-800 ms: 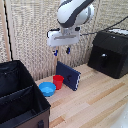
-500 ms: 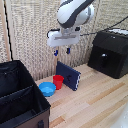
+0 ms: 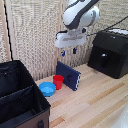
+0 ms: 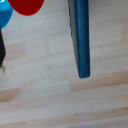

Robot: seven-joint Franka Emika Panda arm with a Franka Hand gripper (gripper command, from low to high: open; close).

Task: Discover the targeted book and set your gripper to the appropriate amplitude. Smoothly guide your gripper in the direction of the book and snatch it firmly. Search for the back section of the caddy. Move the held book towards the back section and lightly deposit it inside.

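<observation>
Light wooden table (image 3: 95, 100) bearing caddy (image 3: 20, 100), blue bowl (image 3: 47, 89), red cup (image 3: 58, 81), upright book (image 3: 68, 76), black appliance (image 3: 111, 52).

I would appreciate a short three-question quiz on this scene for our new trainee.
1. True or false: the gripper is holding the book.
2. Which thing stands between the blue bowl and the book? A) red cup B) black appliance C) caddy
3. Fill in: the book stands ____ on the table, not lying flat.

Key: 1 false, it hangs above the book; 2 A; 3 upright.
</observation>
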